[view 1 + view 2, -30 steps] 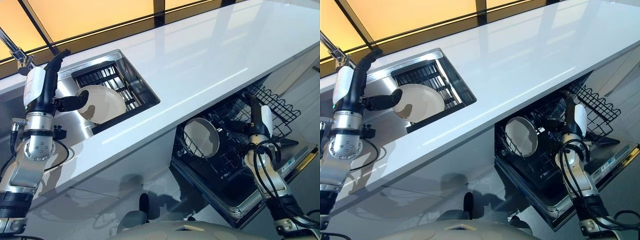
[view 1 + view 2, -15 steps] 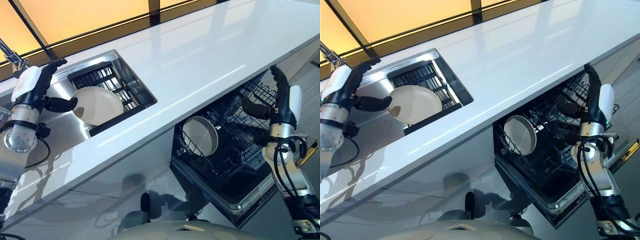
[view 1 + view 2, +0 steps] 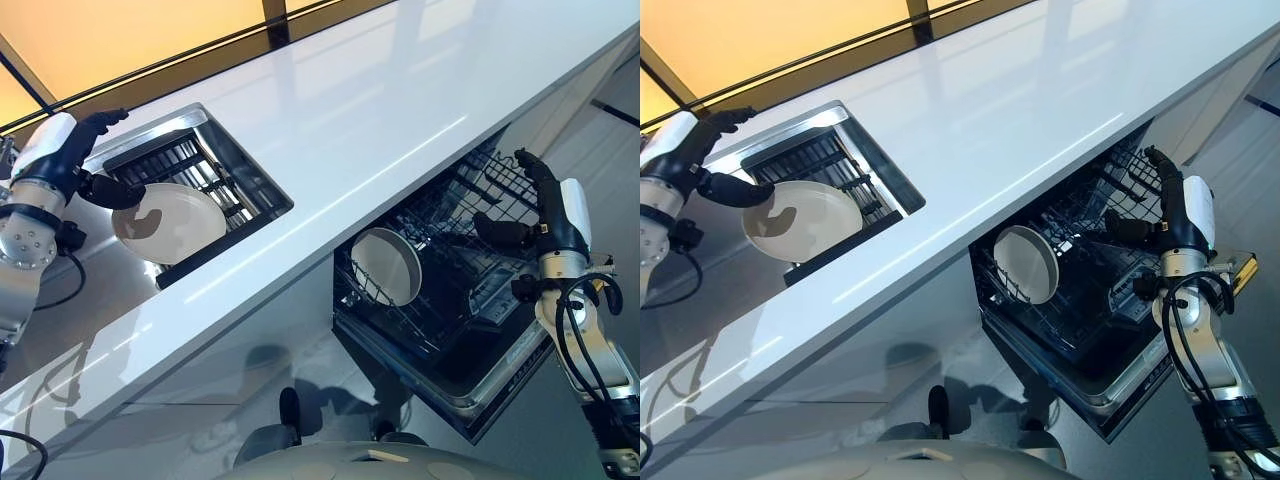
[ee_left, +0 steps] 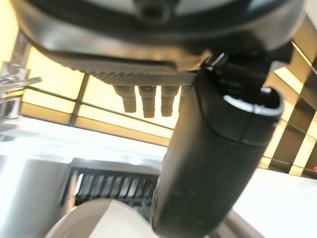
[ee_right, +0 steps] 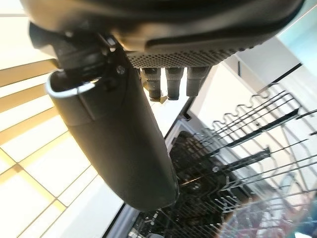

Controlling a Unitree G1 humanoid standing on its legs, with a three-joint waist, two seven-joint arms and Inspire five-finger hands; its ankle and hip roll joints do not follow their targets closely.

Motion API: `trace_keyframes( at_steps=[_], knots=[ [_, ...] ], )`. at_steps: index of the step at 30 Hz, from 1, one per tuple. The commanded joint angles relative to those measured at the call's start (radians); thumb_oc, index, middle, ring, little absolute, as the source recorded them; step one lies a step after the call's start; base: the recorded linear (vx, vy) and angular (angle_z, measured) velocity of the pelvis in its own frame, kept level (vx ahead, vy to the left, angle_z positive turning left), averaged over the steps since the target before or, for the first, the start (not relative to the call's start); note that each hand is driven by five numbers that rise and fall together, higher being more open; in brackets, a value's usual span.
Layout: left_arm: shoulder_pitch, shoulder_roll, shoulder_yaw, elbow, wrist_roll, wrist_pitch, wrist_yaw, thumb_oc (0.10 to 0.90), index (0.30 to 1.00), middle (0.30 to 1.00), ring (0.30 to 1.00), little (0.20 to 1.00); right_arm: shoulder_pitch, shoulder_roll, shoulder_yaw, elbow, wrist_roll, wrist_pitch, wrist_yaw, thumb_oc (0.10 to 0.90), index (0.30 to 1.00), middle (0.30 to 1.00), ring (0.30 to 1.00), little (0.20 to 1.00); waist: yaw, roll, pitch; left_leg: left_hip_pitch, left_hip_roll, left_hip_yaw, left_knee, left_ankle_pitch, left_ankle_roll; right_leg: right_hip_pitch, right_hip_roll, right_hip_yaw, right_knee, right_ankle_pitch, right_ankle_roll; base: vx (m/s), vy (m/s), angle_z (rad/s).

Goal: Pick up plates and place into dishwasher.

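The left arm comes in from the lower left, bent up at the wrist, and the left hand (image 3: 72, 165) is raised with its fingers straight and spread — the thumb (image 3: 108, 191) juts out sideways, apart from them. The right arm rises from the lower right, forearm near upright. The right hand (image 3: 545, 210) stands tall, fingers extended upward with a slight curve at the tips, its thumb (image 3: 497, 233) pointing out to the side — nothing is held in either hand.
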State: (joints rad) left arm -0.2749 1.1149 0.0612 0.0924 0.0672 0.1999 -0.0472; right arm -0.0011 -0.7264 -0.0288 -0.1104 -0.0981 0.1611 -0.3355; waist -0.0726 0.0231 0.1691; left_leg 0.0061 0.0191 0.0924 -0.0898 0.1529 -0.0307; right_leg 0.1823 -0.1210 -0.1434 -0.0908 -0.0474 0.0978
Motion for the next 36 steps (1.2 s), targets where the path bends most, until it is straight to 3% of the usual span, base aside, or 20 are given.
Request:
trace_keyframes(
  at_steps=[1,13,22,30,36],
  knots=[
    [-0.191,0.133,-0.003,0.07,-0.005,0.023,0.025,0.8,0.9,0.9,0.9,0.9,-0.078,-0.131,-0.032,-0.08,-0.019,-0.048,-0.02,0.8,0.9,0.9,0.9,0.9,-0.014,0.007,-0.026,0.108,-0.04,0.045,0.003,-0.158,0.006,-0.087,0.033,0.001,0.008,0.107,0.047,0.03,0.053,-0.06],
    [-0.334,0.217,-0.12,0.135,0.099,0.051,0.022,0.8,0.9,0.9,0.9,0.9,-0.068,-0.217,-0.059,-0.094,-0.008,-0.044,0.051,0.8,0.9,0.9,0.9,0.9,-0.044,-0.004,0.039,0.064,-0.04,0.07,0.003,-0.165,0.013,-0.148,0.031,0.025,0.017,0.109,0.055,0.01,0.064,-0.11],
    [-0.322,0.243,-0.139,0.177,0.116,0.09,-0.025,0.8,0.9,0.9,0.9,0.9,-0.05,-0.238,-0.075,-0.1,0.008,-0.057,0.054,0.8,0.9,0.9,0.9,0.9,-0.045,-0.015,0.083,0.045,-0.038,0.079,0.003,-0.158,0.015,-0.173,0.029,0.026,0.025,0.115,0.061,-0.03,0.038,-0.02],
    [-0.335,0.267,-0.171,0.233,0.141,0.097,-0.111,0.8,0.9,0.9,0.9,0.9,-0.065,-0.264,-0.057,-0.106,0.036,-0.05,0.032,0.8,0.9,0.9,0.9,0.9,-0.035,-0.024,0.103,0.034,-0.041,0.077,0.003,-0.156,0.02,-0.183,0.023,0.016,0.03,0.12,0.067,-0.02,0.004,0.01],
    [-0.363,0.281,-0.214,0.243,0.156,0.107,-0.25,0.8,0.9,0.9,0.9,0.9,-0.061,-0.258,-0.051,-0.104,0.045,-0.048,0.033,0.8,0.9,0.9,0.9,0.9,-0.024,-0.019,0.089,0.045,-0.044,0.069,0.003,-0.157,0.021,-0.169,0.019,0.0,0.031,0.122,0.072,0.0,-0.029,0.04]
  ],
)
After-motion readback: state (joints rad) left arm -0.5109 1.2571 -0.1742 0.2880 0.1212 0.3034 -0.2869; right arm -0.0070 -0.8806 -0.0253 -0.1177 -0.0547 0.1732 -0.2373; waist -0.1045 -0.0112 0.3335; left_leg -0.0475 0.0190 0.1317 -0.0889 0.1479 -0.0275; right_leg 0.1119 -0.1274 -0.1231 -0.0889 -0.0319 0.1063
